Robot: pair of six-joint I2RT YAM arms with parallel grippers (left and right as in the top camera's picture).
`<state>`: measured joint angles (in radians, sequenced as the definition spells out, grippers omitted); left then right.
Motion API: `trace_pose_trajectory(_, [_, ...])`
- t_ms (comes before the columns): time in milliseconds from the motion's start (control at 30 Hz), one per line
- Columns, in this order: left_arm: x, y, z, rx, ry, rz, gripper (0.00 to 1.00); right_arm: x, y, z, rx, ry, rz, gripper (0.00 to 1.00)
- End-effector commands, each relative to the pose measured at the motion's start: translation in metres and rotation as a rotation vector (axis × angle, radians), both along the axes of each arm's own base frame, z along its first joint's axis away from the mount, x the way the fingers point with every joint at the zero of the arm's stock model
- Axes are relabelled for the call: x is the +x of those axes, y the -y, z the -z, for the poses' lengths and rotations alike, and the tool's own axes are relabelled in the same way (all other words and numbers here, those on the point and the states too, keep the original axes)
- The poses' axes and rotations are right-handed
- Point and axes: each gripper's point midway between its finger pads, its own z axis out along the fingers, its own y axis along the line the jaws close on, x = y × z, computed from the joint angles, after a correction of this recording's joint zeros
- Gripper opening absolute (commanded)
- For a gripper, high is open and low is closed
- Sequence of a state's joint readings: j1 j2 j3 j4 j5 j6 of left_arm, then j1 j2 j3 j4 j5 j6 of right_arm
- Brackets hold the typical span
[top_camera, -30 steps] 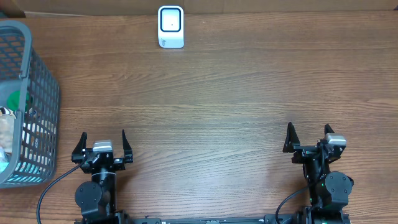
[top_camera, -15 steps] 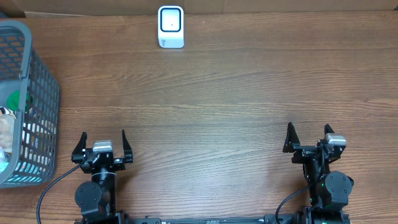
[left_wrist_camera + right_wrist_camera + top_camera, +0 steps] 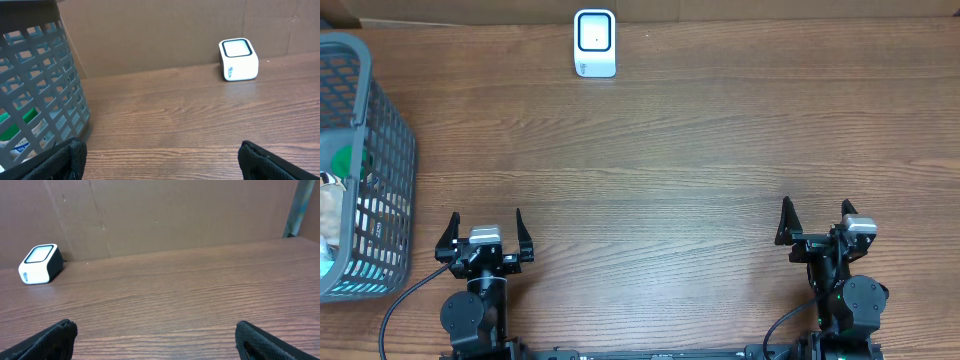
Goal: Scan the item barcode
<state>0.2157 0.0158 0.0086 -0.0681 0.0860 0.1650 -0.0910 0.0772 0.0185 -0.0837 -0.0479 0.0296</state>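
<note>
worktop (image 3: 670,170): one, wood-grained.
scanner (image 3: 595,42): one, a white box at the worktop's far edge.
basket (image 3: 395,150): one, grey mesh, at the left side.
items (image 3: 342,160): several inside the basket, seen through its mesh and open top; an exact count cannot be told.
claws: two, the left claw (image 3: 485,215) and the right claw (image 3: 816,205).
fingers (image 3: 519,225): two on each claw, four in all.
cardboard wall (image 3: 150,35): one, behind the scanner.
</note>
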Motion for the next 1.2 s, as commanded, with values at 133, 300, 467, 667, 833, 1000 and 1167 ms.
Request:
trace_pose_trajectory(133, [-0.002, -0.007, 0.001, 0.019, -0.004, -0.046, 1.00, 0.000, 0.001, 0.003, 0.000, -0.003, 0.006, 1.00])
trace_pose_trajectory(300, [-0.002, -0.009, 0.001, 0.019, -0.004, -0.055, 1.00, 0.000, 0.001, 0.003, 0.000, -0.003, 0.006, 1.00])
trace_pose_trajectory(467, [-0.002, -0.009, 0.002, 0.019, -0.005, -0.056, 0.99, 0.000, 0.001, 0.003, 0.000, -0.003, 0.006, 1.00])
trace_pose_trajectory(667, [-0.001, -0.002, 0.000, -0.017, 0.005, -0.019, 1.00, 0.000, 0.001, 0.003, 0.000, -0.003, 0.006, 1.00])
trace_pose_trajectory(833, [0.000, 0.006, -0.004, -0.049, 0.018, 0.027, 1.00, 0.000, 0.001, 0.003, 0.000, -0.003, 0.006, 1.00])
trace_pose_trajectory(1000, [-0.002, 0.014, -0.022, -0.054, 0.039, 0.069, 1.00, 0.000, 0.001, 0.003, 0.000, -0.003, 0.006, 1.00])
trace_pose_trajectory(1167, [-0.004, 0.020, -0.050, -0.072, 0.022, 0.102, 1.00, 0.000, 0.001, 0.003, 0.000, -0.003, 0.006, 1.00])
